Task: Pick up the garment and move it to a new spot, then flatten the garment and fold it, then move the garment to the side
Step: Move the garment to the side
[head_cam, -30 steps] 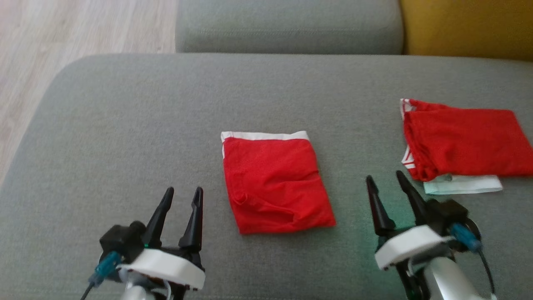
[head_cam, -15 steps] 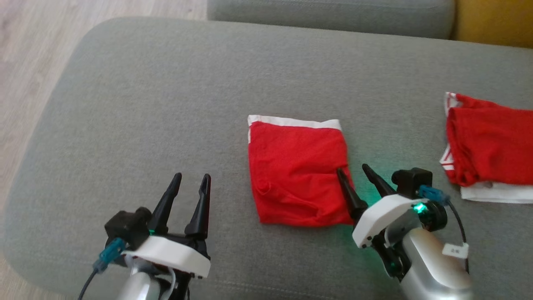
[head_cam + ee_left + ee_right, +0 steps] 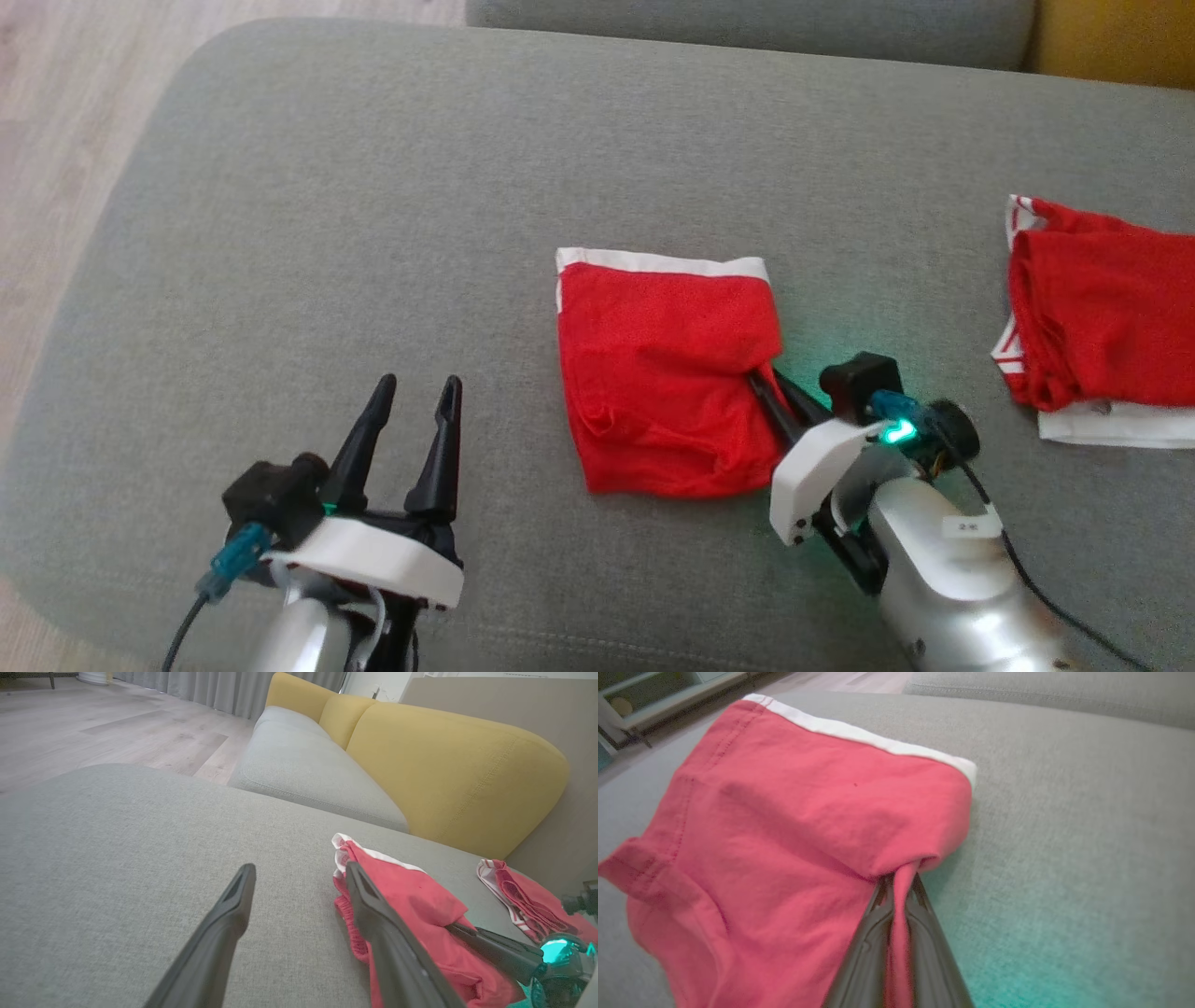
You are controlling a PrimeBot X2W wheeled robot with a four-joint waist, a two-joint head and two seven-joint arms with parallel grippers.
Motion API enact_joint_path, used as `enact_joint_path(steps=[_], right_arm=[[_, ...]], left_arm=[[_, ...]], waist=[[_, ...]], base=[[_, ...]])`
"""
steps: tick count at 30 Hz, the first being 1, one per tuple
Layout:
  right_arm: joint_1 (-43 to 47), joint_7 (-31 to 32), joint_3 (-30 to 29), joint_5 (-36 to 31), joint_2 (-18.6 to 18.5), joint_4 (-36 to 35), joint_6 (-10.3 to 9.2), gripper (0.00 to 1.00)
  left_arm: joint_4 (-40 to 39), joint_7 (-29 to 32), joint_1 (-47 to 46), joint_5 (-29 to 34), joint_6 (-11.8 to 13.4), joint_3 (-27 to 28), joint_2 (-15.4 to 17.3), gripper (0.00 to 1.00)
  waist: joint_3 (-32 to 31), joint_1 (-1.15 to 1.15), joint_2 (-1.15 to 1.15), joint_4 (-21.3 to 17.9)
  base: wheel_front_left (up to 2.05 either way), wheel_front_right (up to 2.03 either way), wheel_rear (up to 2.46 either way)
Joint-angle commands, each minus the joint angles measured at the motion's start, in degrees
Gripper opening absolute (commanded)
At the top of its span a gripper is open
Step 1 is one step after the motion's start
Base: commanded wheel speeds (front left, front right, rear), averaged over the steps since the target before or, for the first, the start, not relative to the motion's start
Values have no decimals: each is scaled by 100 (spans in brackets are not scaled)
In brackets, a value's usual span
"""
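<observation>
Grey woven-upholstery sofa cushion [image 3: 373, 233] is carrying everything; its surface is looking coarse and matte.

Red knit garment with a white waistband [image 3: 653, 364] is lying at centre frame, folded into a compact, near-rectangular packet. Flattening and folding are reading as done; only the move to the side is appearing to remain. The cloth is looking thin, soft and limp, and is creasing along its lower edge.

Stack of similar red garments over a pale one [image 3: 1102, 308] is sitting at the right edge of the frame, well apart; probably the destination.

Right hand [image 3: 767, 381] is pinching a tuck of the packet's right edge, its long dark fingers closed tight on the fabric, which is bunching there.

Left hand [image 3: 418, 383] is hovering at lower left, fingers parted, gripping nothing.
</observation>
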Motion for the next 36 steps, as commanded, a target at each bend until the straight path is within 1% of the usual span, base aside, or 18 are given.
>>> enact_joint_path(steps=[1,4,8,10,13,16,20,26,29,30,31,33,36], right_arm=[[-246,-133,49,-234,28,-113,10,0],[-384,-310,-146,-1025,-10,-88,10,0],[-520,-382,-292,-1896,-299,-351,10,0],[-574,-366,-330,-2165,-504,-559,10,0],[-633,-228,-300,-2320,-809,-898,10,0],[-715,-24,-146,-2251,-1174,-1285,10,0],[-805,425,-3,-1907,-1815,-1791,10,0],[-782,1461,48,-1223,-2841,-2374,10,0],[-708,1962,-49,-960,-3249,-2575,10,0],[-673,2114,-99,-913,-3358,-2629,10,0],[-673,2114,-99,-913,-3358,-2629,10,0],[-592,2372,-191,-854,-3514,-2735,10,0],[-456,2688,-336,-785,-3585,-2878,10,0]], left_arm=[[-188,-52,-284,21,-16,212,8,100],[-223,-52,-290,15,-19,228,8,100],[-256,-52,-300,13,-24,236,8,100],[-266,-52,-312,17,-28,243,8,100],[-283,-52,-326,22,-33,263,8,100],[-289,-52,-353,42,-50,275,8,100],[-295,-52,-405,68,-78,271,8,100],[-296,-52,-505,107,-122,269,8,100],[-294,-52,-552,115,-140,263,8,100],[-295,-52,-565,116,-144,261,8,100],[-295,-52,-565,116,-144,261,8,100],[-298,-52,-586,116,-154,263,8,100],[-299,-52,-602,115,-167,264,8,100]], waist=[[-2,0,0,-80],[-4,0,0,-229],[20,0,0,-439],[42,0,0,-540],[91,0,0,-692],[167,0,0,-839],[264,0,0,-986],[399,0,0,-1108],[455,0,0,-1126],[474,0,0,-1129],[474,0,0,-1129],[509,0,0,-1137],[560,0,0,-1146]], base=[[0,0,0],[0,0,0],[0,0,0],[0,0,0],[0,0,0],[0,0,0],[0,0,0],[0,0,0],[0,0,0],[0,0,0],[0,0,0],[0,0,0],[0,0,0]])
